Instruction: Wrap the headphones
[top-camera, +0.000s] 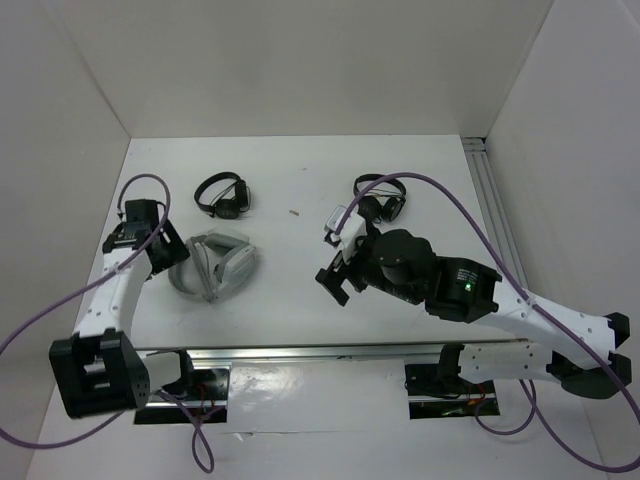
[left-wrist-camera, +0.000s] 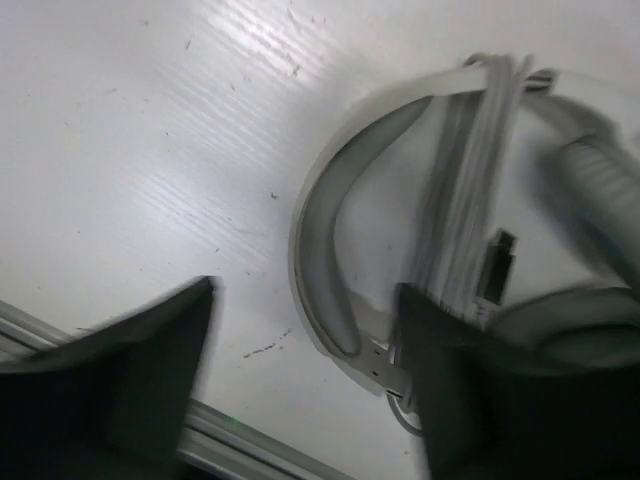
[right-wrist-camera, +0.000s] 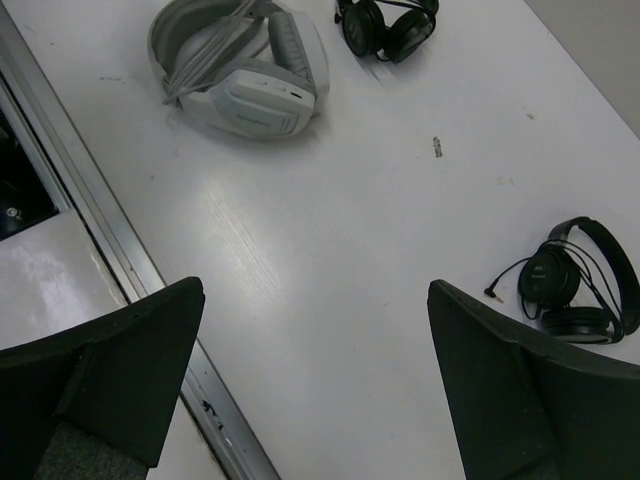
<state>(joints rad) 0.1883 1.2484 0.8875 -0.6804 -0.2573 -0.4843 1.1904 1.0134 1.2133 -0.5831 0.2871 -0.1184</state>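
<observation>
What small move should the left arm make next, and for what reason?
Probably lift the left gripper up, away from the headphones. Its jaws stand open with nothing held, and the cable lies wound across the headband, so the wrap looks done. One finger is close to the cable, so rise slowly.

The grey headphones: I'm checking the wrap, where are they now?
Top view: the headphones lie left of centre, beside the left gripper, a black pair behind them.
</observation>
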